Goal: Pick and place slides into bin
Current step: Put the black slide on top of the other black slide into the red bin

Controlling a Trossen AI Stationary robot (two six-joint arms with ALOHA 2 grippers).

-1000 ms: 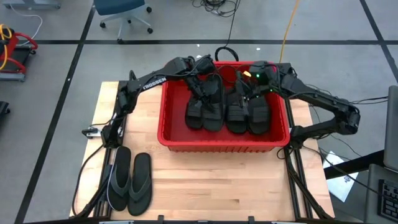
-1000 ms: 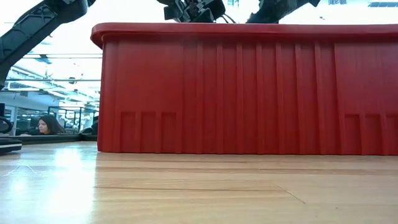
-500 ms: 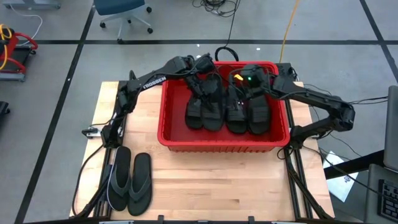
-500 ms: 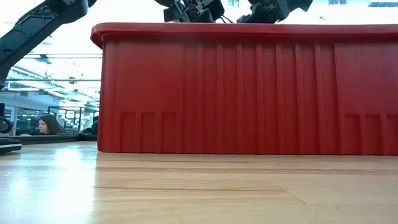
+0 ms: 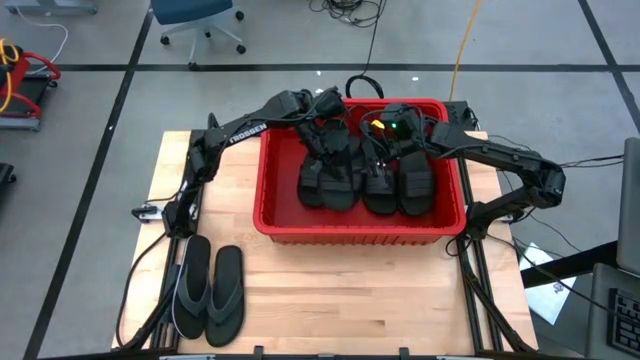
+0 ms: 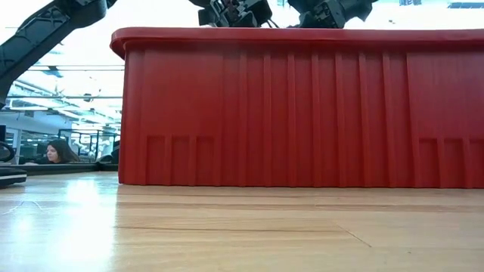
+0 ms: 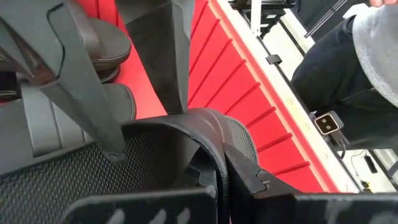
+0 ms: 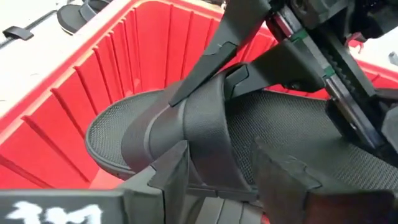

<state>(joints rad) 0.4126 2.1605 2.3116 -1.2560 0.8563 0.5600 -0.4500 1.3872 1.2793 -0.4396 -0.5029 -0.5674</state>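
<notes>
On the wooden table, left of the large rectangular red plastic bin (image 5: 262, 190), a pair of matte black rubber thong sandals (image 5: 210, 290) lies side by side, long axes running front to back. Inside the bin, four black band-strap slides (image 5: 365, 185) sit abreast, lengthwise front to back. Over the bin's middle, the left gripper (image 5: 325, 125) is clenched on a raised black slide's strap (image 7: 211, 134); the right gripper (image 8: 214, 171) straddles that strap, fingers parted.
</notes>
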